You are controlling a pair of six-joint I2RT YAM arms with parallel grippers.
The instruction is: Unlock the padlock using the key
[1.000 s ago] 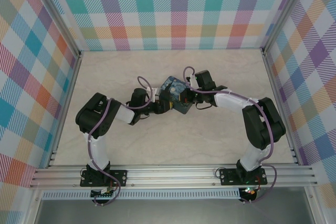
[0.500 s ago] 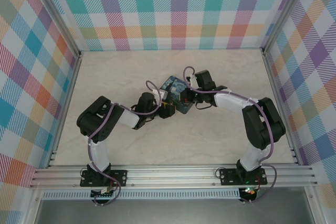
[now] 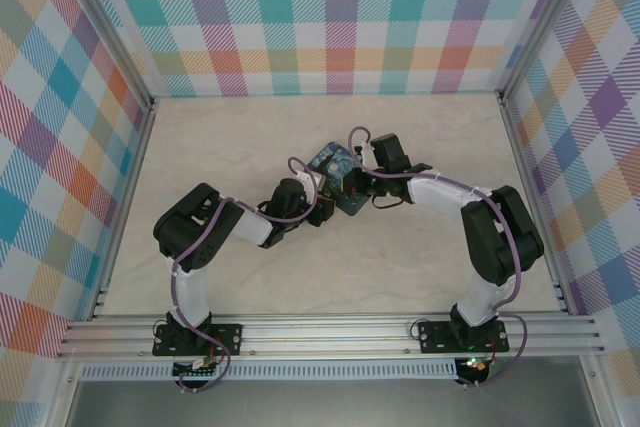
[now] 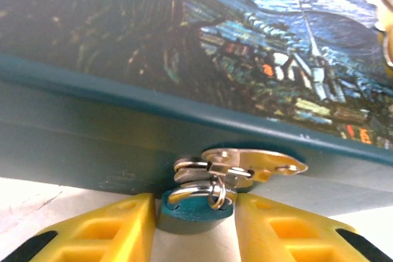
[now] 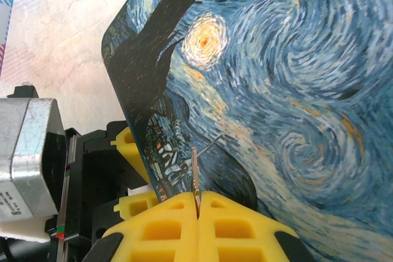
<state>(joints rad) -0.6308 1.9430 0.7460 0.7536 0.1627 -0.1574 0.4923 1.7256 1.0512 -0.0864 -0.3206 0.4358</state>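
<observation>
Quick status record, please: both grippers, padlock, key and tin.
left gripper: fingers flank the padlock, one each side; firm grip unclear
right gripper: shut on the key
padlock: shackle through the hasp on the tin's side wall
key: sticks up from the closed jaws, seen against the tin's lid; not in the padlock
tin: on the table, between the arms

A Starry Night tin (image 3: 335, 179) sits on the pale marbled surface (image 3: 400, 277), its metal hasp (image 4: 258, 162) just above the left pincer (image 4: 195, 216).
</observation>
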